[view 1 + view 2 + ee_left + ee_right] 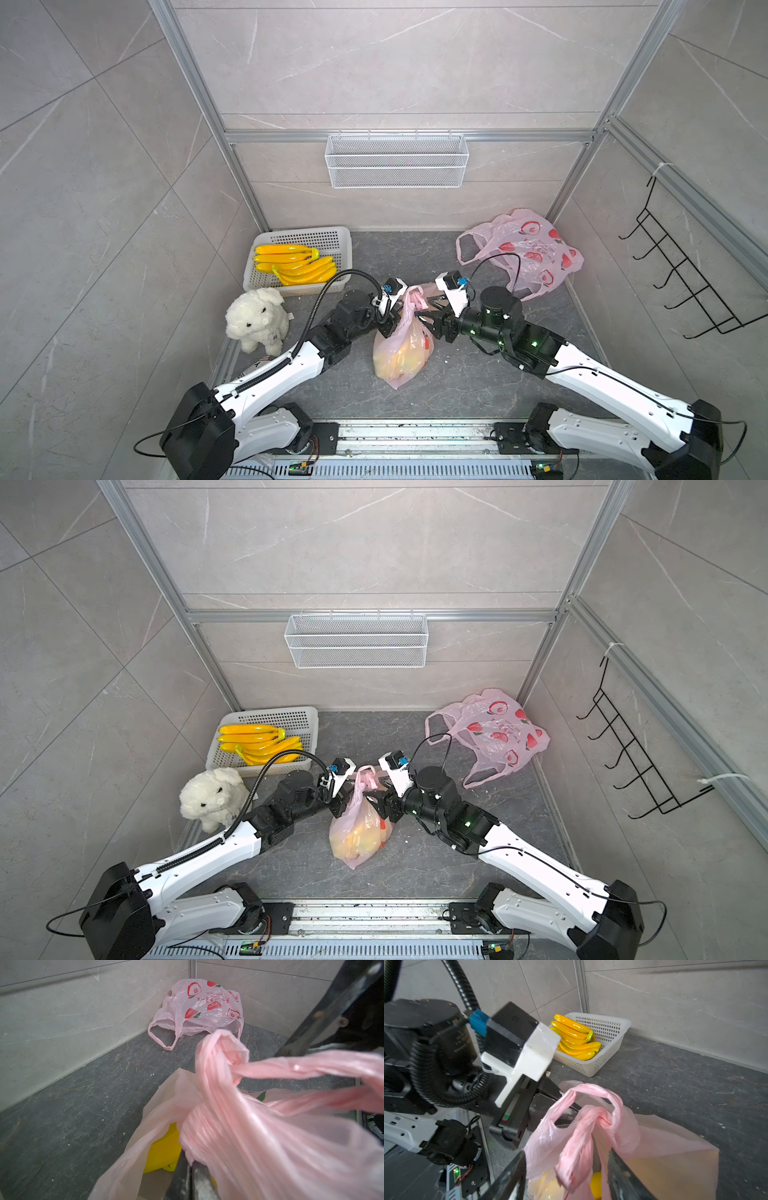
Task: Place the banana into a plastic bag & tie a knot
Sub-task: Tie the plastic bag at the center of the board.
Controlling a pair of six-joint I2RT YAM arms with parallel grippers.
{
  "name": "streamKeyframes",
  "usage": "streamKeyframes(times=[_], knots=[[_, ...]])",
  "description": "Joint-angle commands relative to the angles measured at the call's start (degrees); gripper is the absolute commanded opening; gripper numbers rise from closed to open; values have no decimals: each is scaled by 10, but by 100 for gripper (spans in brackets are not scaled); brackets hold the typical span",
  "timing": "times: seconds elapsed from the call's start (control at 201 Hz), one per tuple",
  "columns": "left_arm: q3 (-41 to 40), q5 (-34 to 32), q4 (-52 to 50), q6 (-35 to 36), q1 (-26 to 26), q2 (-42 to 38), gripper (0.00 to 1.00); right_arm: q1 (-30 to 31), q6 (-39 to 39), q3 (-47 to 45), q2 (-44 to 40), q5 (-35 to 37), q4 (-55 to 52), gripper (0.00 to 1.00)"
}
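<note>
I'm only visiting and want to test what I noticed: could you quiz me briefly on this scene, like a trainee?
1. Multiple choice: how many pink bags are in view? A one, B two, C three.
2. True or false: the right gripper is clamped fully shut.
3. Short answer: what yellow thing shows inside the filled bag?
Key: 1 B, the filled bag and a spare bag. 2 False, its jaws stand apart around a handle strand. 3 A banana.
</note>
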Motion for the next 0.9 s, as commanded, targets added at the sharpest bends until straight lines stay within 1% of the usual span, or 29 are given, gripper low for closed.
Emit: streamKeyframes(times=[0.0,0.134,0.169,0.219,0.448,0.582,0.796,0.896], knots=[[9,13,9,-8,-1,-17,0,6,-7,19,3,32,7,50],[4,12,7,-9,-2,-26,0,5,-5,13,-9,67,-2,15],[1,11,7,-9,-1,-30,0,5,-5,13,-12,77,-9,8],[-1,11,4,-11,-1,-34,0,6,-6,11,-17,90,-17,0],[-29,-7,-7,-30,-1,-79,0,4,-1,-6,-44,206,-67,0],[-43,-22,-20,-39,0,-107,0,3,3,-4,-40,236,-91,0],[-58,-50,-28,-53,3,-140,0,2,6,-2,-34,280,-98,0],[-64,-96,-32,-68,7,-160,0,3,12,2,-30,322,-109,0]])
